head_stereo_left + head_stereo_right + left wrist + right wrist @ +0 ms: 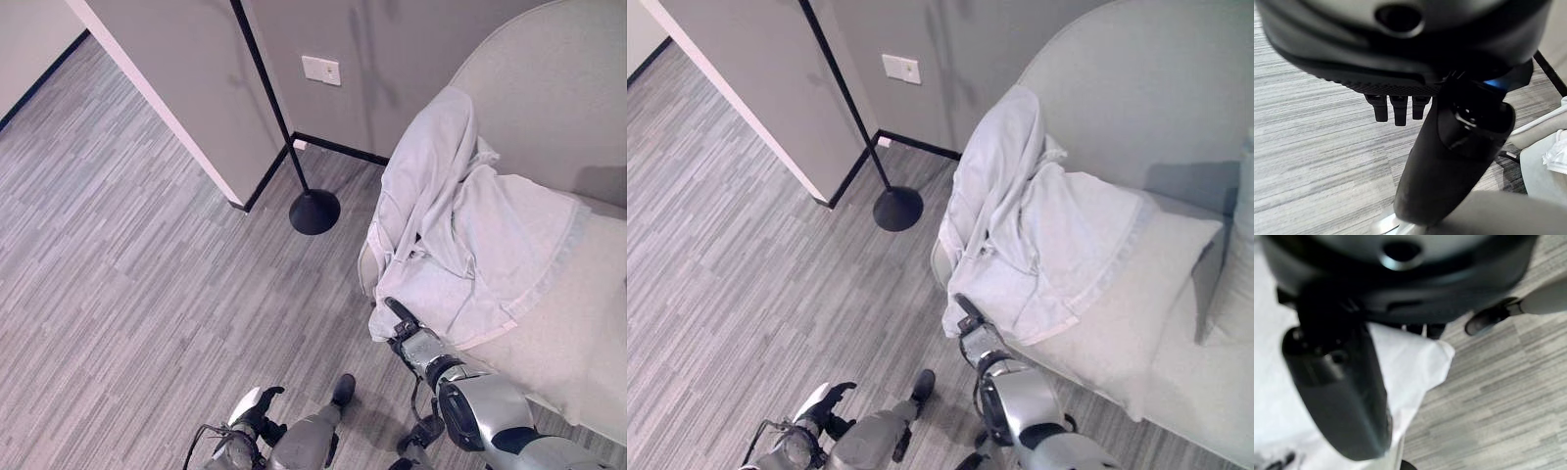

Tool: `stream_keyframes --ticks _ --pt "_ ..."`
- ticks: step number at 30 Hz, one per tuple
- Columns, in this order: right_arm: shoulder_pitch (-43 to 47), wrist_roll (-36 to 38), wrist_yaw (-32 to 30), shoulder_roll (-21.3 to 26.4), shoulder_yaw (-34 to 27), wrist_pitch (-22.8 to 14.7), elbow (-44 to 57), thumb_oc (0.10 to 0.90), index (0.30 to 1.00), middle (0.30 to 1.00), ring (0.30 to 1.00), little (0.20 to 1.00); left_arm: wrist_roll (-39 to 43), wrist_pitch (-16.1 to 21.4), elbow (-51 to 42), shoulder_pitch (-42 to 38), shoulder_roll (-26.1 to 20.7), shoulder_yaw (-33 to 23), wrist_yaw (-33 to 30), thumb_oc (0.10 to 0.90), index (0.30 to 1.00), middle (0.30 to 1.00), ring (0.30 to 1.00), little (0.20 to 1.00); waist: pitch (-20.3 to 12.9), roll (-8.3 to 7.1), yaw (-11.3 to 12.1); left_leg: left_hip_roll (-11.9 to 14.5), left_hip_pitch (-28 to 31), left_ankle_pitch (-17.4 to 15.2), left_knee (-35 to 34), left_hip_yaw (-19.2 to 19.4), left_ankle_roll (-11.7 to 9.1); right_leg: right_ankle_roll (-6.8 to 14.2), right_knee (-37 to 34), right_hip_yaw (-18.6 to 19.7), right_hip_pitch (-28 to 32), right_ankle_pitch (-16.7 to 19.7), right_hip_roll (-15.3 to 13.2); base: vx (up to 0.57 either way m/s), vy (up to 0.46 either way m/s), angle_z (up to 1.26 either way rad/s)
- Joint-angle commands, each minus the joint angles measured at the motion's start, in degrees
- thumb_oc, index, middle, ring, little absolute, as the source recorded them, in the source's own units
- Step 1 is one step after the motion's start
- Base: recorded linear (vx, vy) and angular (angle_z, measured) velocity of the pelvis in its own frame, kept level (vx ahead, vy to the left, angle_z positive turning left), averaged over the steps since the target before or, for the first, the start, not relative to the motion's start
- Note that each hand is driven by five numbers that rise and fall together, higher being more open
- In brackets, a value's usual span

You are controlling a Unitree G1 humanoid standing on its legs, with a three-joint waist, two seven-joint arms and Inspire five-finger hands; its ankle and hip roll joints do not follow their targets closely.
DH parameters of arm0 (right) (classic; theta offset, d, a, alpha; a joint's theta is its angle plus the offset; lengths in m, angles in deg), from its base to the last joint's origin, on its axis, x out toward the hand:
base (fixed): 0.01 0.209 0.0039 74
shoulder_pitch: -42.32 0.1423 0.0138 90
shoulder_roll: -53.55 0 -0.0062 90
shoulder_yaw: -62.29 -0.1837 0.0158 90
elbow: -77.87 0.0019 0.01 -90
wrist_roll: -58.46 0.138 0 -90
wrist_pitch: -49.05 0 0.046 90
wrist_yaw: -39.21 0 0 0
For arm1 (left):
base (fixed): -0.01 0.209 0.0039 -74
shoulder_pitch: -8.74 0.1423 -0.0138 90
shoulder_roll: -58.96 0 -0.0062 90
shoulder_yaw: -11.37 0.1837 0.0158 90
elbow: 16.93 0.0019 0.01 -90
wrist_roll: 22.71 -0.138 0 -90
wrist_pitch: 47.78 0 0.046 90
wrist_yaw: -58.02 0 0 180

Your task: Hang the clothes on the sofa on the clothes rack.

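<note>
Left eye view: the sofa (578, 323) carries the garment (460, 235), draped over its arm, rack (284, 127) nearby. Right hand (409, 333) touches the hem, grip unclear; gather thick folds. Left hand (1396, 110) hangs relaxed.

The clothes (460, 235) are white and plain, and the sofa (558, 88) under them is pale grey. The floor (127, 274) has grey planks in streaks of light and dark. The clothes rack (313, 211) is black, and the wall (392, 59) is grey with a black skirting.
</note>
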Motion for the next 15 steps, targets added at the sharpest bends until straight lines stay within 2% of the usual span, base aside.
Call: stream_keyframes --ticks 1,4,7,12,14,15 --pt "5.17 -1.07 3.58 -6.19 3.52 -2.31 5.39 0.8 0.9 0.9 0.9 0.9 -2.4 1.95 3.04 -3.19 0.55 3.85 -1.56 0.8 0.9 0.9 0.9 0.9 -2.02 -0.25 1.34 0.02 -0.09 -4.58 -0.1 1.53 -1.65 6.86 8.38 0.14 8.19 -10.94 -6.43 0.07 0.184 0.03" --pt "0.68 -2.1 3.48 -11.79 7.66 -2.03 8.45 0.8 0.9 0.9 0.9 0.9 -1.59 1.5 2.44 -3.16 0.81 3.1 -1.91 0.8 0.9 0.9 0.9 0.9 -1.87 -0.57 2.1 -0.88 1.75 -5.2 -0.1 1.47 -1.03 7.4 10.61 -1.22 9.3 -12.0 -8.18 0.09 0.137 0.03" --pt "-2.01 -1.93 3.3 -14.12 10.06 -2.22 10.55 0.8 0.9 0.9 0.9 0.9 -1.87 1.24 2.41 -2.84 1.02 3.24 -2.08 0.8 0.9 0.9 0.9 0.9 -2.19 -1.27 2.19 -1.29 2.22 -5.4 -0.1 1.18 -0.81 7.67 10.84 -1.87 10.04 -12.25 -8.6 0.04 0.037 0.09" --pt "-7.55 -1.25 3.03 -18.86 16.77 -2.15 15.47 0.8 0.9 0.9 0.9 0.9 -3.13 0.06 3.61 -3.0 0.81 3.38 -2.59 0.8 0.9 0.9 0.9 0.9 -2.58 -4.02 2.5 -2.16 3.86 -6.48 -0.1 1.1 0.32 8.16 14.84 -2.14 10.06 -13.11 -10.48 0.04 0.061 0.06" --pt "-8.36 -1.0 2.61 -18.92 17.09 -2.15 15.36 0.8 0.9 0.9 0.9 0.9 -2.87 -0.13 4.5 -2.86 0.91 2.7 -3.0 0.8 0.9 0.9 0.9 0.9 -2.74 -4.89 2.54 -2.35 4.57 -6.83 -0.1 1.03 0.57 8.27 15.37 -2.16 10.41 -13.22 -10.74 0.05 0.028 0.11" --pt "-9.04 -1.11 2.23 -18.93 16.88 -2.12 14.54 0.762 0.844 0.844 0.844 0.844 -2.88 -0.32 5.07 -2.68 1.06 2.28 -3.24 0.8 0.9 0.9 0.9 0.9 -3.0 -5.54 2.47 -2.57 5.11 -7.15 -0.1 1.03 0.79 8.43 15.56 -2.24 10.87 -13.27 -10.85 0.06 0.008 0.1"
